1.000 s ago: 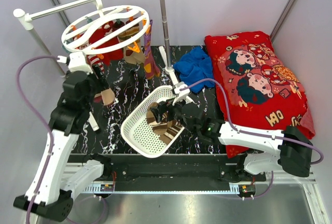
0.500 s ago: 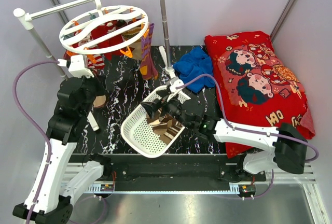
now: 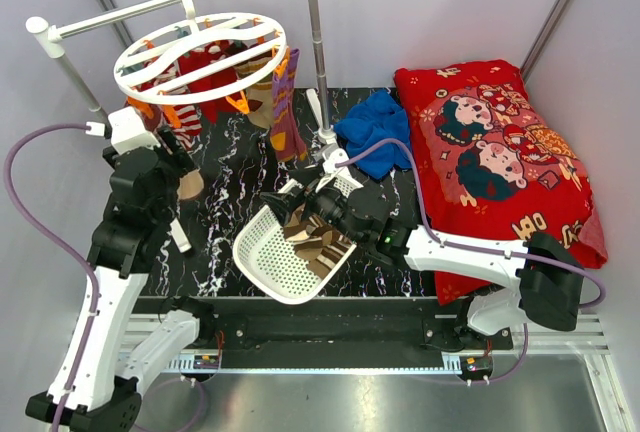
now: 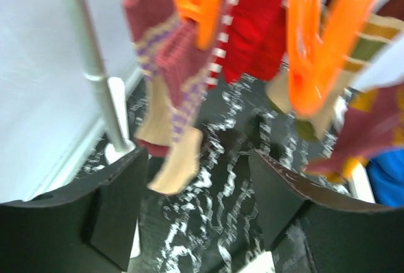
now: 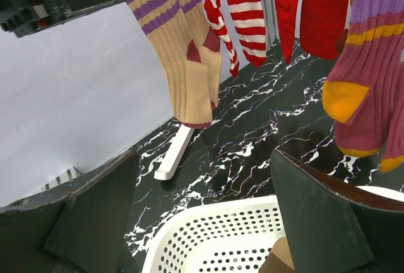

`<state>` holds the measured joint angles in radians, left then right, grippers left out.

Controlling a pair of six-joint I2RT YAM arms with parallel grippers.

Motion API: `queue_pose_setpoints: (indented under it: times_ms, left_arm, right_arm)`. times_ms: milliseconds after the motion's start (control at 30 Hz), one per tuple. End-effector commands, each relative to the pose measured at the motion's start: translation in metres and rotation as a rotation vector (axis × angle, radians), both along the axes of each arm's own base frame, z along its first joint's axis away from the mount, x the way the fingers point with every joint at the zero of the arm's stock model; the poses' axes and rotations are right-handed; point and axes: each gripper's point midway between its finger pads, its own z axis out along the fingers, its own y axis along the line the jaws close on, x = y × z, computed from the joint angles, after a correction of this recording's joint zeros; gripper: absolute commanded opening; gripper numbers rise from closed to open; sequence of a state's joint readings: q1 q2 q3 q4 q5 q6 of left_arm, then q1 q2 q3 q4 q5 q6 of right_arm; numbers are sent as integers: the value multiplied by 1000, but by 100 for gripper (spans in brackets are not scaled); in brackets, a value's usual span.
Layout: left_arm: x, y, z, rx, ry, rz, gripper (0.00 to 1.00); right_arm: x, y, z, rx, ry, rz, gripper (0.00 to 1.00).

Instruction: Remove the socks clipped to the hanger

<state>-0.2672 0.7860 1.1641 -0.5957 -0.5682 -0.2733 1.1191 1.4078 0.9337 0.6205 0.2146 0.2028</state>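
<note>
A white plastic ring-shaped hanger (image 3: 200, 52) with crossbars hangs by its hook from a silver metal rack (image 3: 316, 42) over the far left corner of the black marble-patterned table (image 3: 230, 182). Small patterned fabric socks (image 3: 283, 112) in red, maroon, purple and tan dangle under it from orange plastic clips (image 4: 309, 52). From above, the ring hides few of the clips. In both wrist views the ring itself is cut off at the top.

The left gripper (image 4: 199, 216) sits high, just beside the hanging socks near the left edge, with its jaws wide apart and nothing between them. Its view is blurred: a maroon sock with purple stripes and a tan toe (image 4: 170, 96) shows, but the rest smear together.

The right gripper (image 5: 208, 222) is over the far rim of a white perforated plastic basket (image 3: 262, 252) near the middle of the table, with its jaws also apart and empty. Brown striped socks (image 3: 318, 242) lie in the basket, partly covered by the arm.

A crumpled blue cloth (image 3: 375, 127) lies by the rack's foot. A big red cartoon-print pillow (image 3: 490, 152) fills the right side.
</note>
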Motion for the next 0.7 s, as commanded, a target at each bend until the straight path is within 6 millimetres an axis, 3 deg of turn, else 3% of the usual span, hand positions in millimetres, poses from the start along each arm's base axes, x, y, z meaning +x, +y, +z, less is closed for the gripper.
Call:
queue_pose_setpoints:
  times_ms: [0,267,333,367,500,667]
  left_arm:
    - [19,17,6,68,-59,90,70]
    - [50,20,2,52,-55,79,69]
    - [56,19,5,66,-69,55,63]
    - [59,18,6,69,-73,45,59]
    - [64,7,9,56,-76,-21,26]
    - [56,-28,11,-36,-85,-206,5]
  right_arm:
    - [-4,-5,21,63,-26,4,93]
    - [-3,-25,27,55,-60,-49,94]
    - [-2,-31,31,60,-70,-61,93]
    - [-2,-33,29,53,-73,-70,94]
    - [-2,-38,31,45,-89,-83,93]
    - [10,-40,32,35,-112,-147,90]
